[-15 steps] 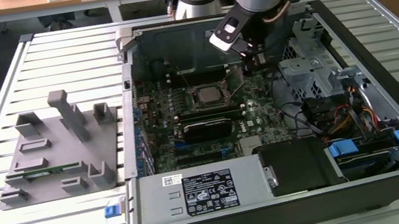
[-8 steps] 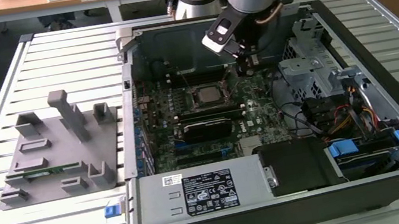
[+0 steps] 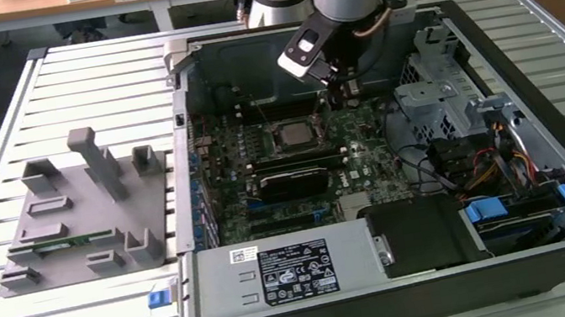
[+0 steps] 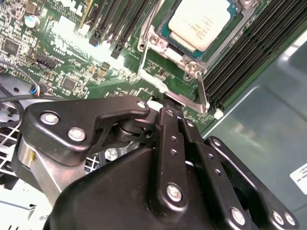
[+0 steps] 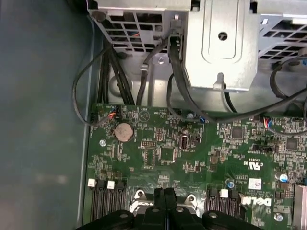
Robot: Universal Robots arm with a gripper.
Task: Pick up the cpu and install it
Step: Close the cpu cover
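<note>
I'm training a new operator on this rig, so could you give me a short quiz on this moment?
1. True or false: the cpu lies in the socket.
2. Where is the gripper?
A) over the grey stand outside the case
B) over the motherboard, close by the socket
C) over the power supply
3. Fill in: the gripper's jaws are ____ (open or shut).

Key: 1 true; 2 B; 3 shut.
</note>
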